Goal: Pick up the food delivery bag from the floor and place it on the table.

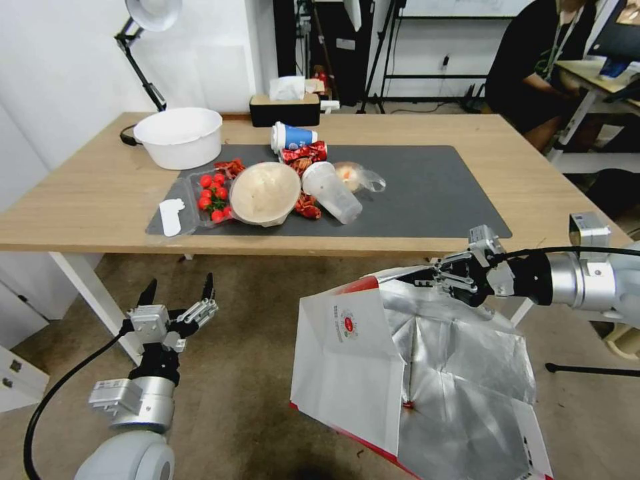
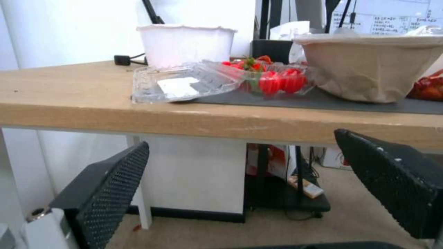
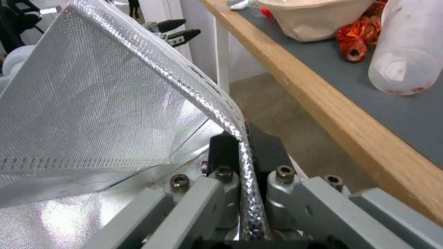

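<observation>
Bright even light, foil glare, edges warped

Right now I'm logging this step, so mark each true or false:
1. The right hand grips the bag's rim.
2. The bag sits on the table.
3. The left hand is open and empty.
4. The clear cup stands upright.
1. True: the right hand is shut on the foil rim of the food delivery bag.
2. False: it hangs below the edge of the table.
3. True: the left hand holds nothing.
4. False: the clear cup lies on its side.
</observation>
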Controlling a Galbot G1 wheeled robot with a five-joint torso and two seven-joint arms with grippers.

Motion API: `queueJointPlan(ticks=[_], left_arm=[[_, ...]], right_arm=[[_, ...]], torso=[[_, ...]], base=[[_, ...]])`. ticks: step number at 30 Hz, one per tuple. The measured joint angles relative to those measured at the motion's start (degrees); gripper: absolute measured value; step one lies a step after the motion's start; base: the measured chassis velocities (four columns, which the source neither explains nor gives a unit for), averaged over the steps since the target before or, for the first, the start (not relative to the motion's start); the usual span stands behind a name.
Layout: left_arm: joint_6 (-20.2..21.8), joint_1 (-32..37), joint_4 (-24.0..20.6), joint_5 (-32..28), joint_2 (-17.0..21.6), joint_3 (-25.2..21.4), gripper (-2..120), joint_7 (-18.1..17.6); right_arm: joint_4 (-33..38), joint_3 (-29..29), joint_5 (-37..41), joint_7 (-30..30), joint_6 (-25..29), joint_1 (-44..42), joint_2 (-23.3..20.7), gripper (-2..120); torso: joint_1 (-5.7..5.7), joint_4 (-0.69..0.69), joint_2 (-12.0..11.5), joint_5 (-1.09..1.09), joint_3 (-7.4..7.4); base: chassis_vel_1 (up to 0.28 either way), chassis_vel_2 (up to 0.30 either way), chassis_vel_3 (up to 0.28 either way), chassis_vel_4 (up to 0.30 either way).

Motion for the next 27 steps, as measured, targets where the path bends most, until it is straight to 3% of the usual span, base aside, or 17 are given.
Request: queueJointPlan(ticks=[27], left_arm=[[-0.4,0.4,-0.1,0.0,0.2,0.0,100,0.0]], right_arm=[[0.2,0.0,0.0,0.1,0.0,-0.2,0.0,0]], torso=[[2.85,0.00,6.8,0.00,3.97]], base=[[0.000,0.000,0.000,0.000]])
